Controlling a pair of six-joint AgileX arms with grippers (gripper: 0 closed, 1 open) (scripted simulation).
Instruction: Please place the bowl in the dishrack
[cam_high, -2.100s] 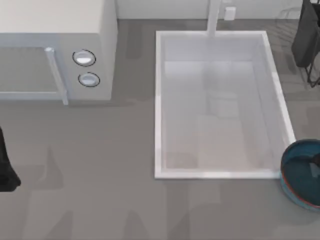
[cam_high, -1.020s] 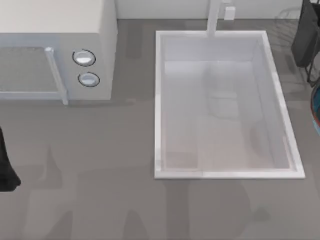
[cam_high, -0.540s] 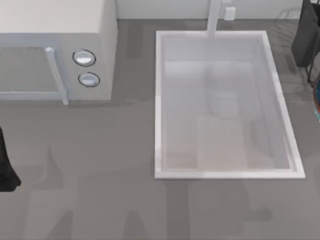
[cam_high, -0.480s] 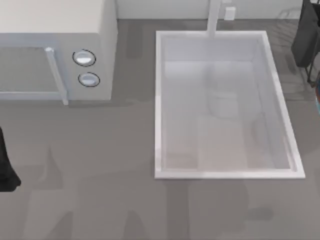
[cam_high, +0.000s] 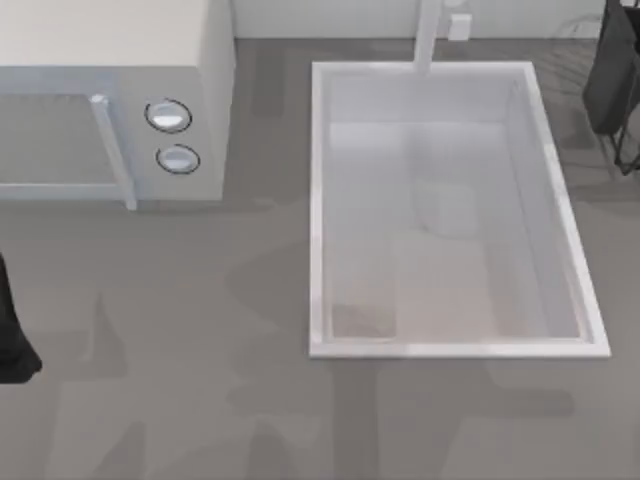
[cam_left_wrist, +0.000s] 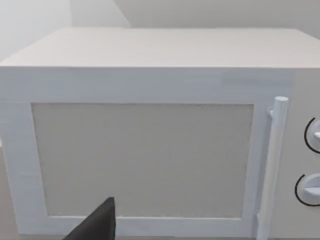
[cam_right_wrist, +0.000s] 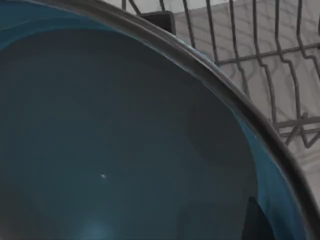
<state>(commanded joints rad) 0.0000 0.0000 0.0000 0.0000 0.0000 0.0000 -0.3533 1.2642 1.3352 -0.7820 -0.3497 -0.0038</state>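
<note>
Right wrist view: one bowl (cam_right_wrist: 110, 150) before one dishrack (cam_right_wrist: 270, 65).

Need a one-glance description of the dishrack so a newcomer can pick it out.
Start from the big white sink in the top view and move to the table's far right corner. The dishrack is there: thin dark wires in lines and loops, unlike the solid white microwave and sink.

The grey table (cam_high: 200, 340) carries a white microwave (cam_high: 110, 100) at its left. A white sink basin (cam_high: 440, 215) sits right of centre. The wire dishrack (cam_high: 625, 150) stands at the right edge.
</note>
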